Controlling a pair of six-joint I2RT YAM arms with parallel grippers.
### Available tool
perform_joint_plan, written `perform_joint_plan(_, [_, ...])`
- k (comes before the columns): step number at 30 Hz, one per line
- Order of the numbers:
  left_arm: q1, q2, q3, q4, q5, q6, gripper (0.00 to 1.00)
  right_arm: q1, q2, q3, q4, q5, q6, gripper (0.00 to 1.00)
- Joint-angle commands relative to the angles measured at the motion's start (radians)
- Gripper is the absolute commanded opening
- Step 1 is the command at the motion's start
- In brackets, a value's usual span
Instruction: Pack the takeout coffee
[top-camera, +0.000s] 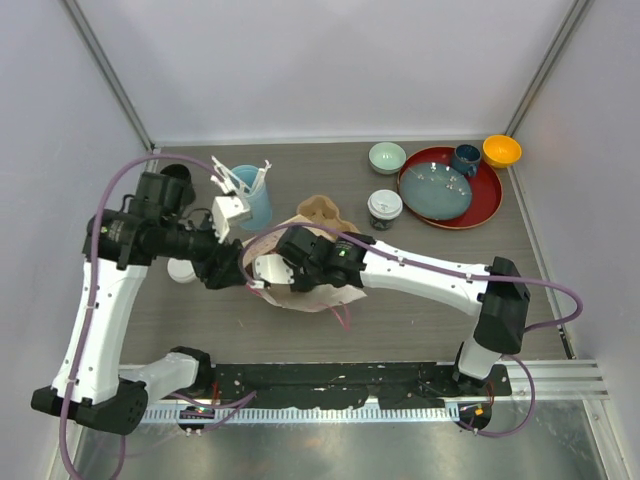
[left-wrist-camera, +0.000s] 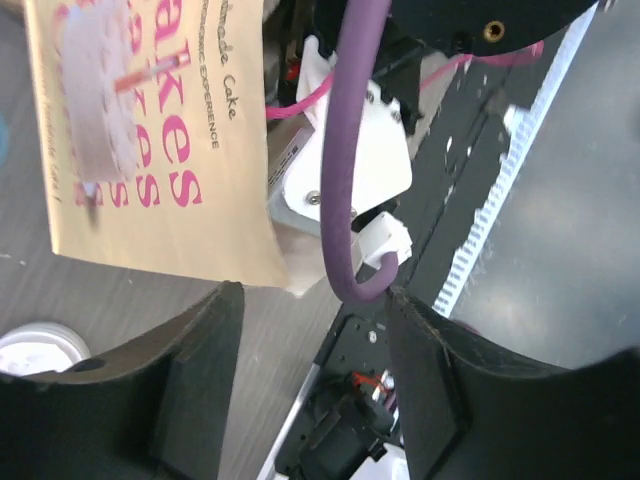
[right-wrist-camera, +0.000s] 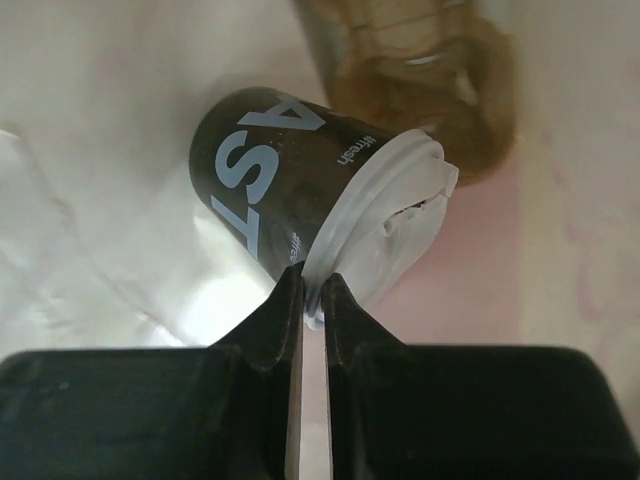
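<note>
Coffee cup (right-wrist-camera: 250, 180), tipped inside the paper bag (left-wrist-camera: 160, 200), has its lid (right-wrist-camera: 385, 205) pinched by the right gripper (right-wrist-camera: 311, 290); left gripper (left-wrist-camera: 315, 295) is part open.

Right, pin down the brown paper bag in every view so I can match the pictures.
Top external: paper bag at table centre, mostly hidden under the right gripper.
Left wrist: the bag upper left, pink-lettered side facing the camera.
Right wrist: likely the pale lining behind the coffee cup; not certain.
Shared landmark: the right gripper, with its purple cable in the left wrist view, fingers pinching the cup's lid in its own.
</note>
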Motion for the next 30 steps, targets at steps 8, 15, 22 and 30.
perform_joint_plan(8, [-0.076, -0.005, 0.000, 0.194, -0.298, -0.116, 0.64, 0.040, -0.031, 0.038, -0.075, -0.100, -0.075, 0.01])
perform_joint_plan(15, [-0.076, 0.010, -0.029, 0.255, -0.239, -0.220, 0.79, 0.040, -0.073, 0.004, 0.011, -0.063, -0.015, 0.01])
perform_joint_plan(22, [-0.076, 0.021, -0.047, 0.214, -0.096, -0.144, 0.80, 0.033, -0.159, -0.098, 0.140, -0.045, 0.039, 0.01])
perform_joint_plan(30, [-0.076, -0.002, -0.040, 0.127, -0.030, -0.023, 0.84, -0.034, -0.159, -0.100, 0.198, -0.097, 0.100, 0.01])
